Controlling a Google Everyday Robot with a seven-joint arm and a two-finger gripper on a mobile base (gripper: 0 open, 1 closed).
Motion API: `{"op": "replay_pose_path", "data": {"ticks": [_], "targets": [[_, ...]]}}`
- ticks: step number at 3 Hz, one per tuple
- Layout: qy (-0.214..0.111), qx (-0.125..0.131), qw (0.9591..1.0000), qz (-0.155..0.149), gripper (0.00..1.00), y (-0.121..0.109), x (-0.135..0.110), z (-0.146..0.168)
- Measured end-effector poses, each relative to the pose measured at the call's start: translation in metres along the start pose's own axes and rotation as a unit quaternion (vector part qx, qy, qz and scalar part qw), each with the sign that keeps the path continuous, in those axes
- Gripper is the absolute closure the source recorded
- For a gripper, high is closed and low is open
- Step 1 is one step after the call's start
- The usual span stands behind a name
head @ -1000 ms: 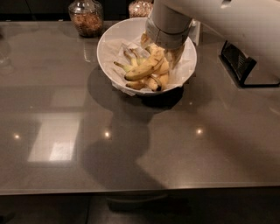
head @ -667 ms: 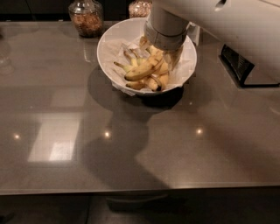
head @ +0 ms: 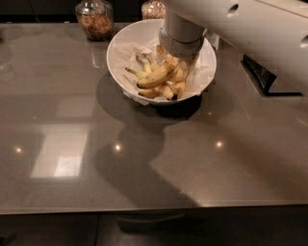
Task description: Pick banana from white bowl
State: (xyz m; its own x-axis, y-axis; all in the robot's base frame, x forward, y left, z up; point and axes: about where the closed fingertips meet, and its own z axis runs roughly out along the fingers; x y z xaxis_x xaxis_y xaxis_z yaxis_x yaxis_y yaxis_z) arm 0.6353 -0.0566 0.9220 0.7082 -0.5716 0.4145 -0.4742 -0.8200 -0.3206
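The white bowl (head: 117,52) with crumpled paper lining stands at the back middle of the grey table (head: 144,163). Several bananas lie in it. The banana (head: 155,77), long, yellow and brown-specked, lies across the top of the pile, its right end under my arm. My gripper (head: 179,67) reaches down from the white arm into the right half of the bowl, right at the banana's right end. The wrist hides the contact point.
A glass jar of brown snacks (head: 95,19) stands behind the bowl on the left, another jar (head: 153,8) to the right of that jar. A dark flat object (head: 262,73) lies to the right of the bowl. The table's front edge runs along the bottom.
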Motion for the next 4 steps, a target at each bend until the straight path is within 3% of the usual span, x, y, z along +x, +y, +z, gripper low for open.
{"op": "replay_pose_path", "data": {"ticks": [2, 3, 4], "targets": [[0.0, -0.006, 1.0, 0.004, 0.86, 0.0017, 0.0039, 0.0066], [-0.008, -0.004, 0.9998, 0.015, 1.0, 0.002, 0.0048, 0.0048], [-0.013, 0.0, 0.9996, 0.026, 1.0, 0.0027, 0.0058, -0.002]]}}
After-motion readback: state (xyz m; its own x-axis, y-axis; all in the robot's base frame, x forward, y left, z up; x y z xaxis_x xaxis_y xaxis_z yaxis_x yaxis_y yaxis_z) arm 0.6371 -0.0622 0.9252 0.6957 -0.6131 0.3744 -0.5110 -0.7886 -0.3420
